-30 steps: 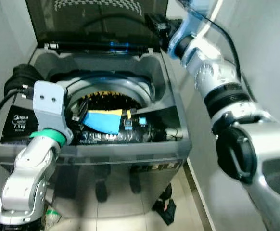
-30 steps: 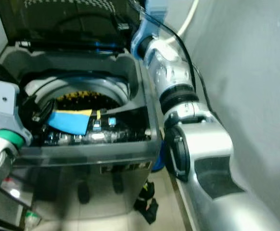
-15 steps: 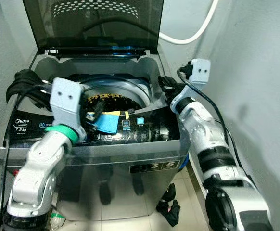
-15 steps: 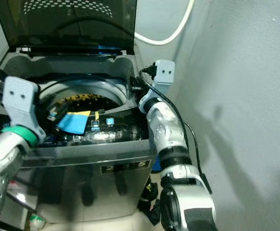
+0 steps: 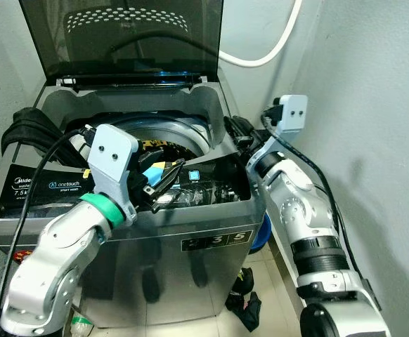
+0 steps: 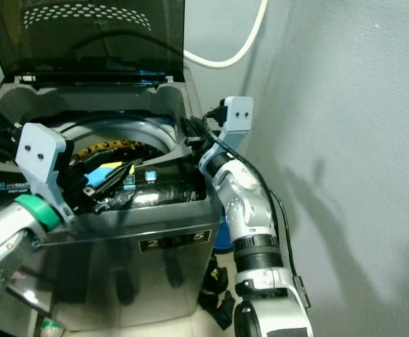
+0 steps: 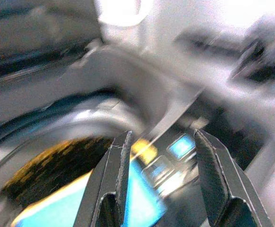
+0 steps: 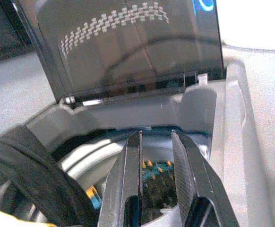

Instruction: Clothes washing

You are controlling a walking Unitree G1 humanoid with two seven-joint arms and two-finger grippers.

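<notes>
A grey top-loading washing machine (image 5: 215, 112) stands with its dark lid (image 5: 120, 42) upright. At the drum's front edge lies a blue and yellow cloth (image 6: 109, 170), also seen as the blue cloth (image 7: 142, 203) beyond my left fingers. My left gripper (image 5: 168, 163) hovers over the drum's front edge, open, nothing between its fingers (image 7: 118, 165). My right gripper (image 5: 236, 130) rests at the washer's right rim, its fingers (image 8: 130, 170) slightly apart and holding nothing. A heap of black clothing (image 5: 25, 130) lies on the washer's left top.
A white hose (image 5: 261, 56) curves along the back wall. A grey wall (image 5: 373, 105) stands close on the right. Dark cloth (image 5: 245, 303) lies on the tiled floor by the washer's front right corner, next to a blue object (image 5: 261, 239). The control panel (image 5: 50, 186) is front left.
The camera has turned slightly right. My right arm has come down from the lid to the washer's right rim. My left gripper has lifted and swung right over the drum's front edge.
</notes>
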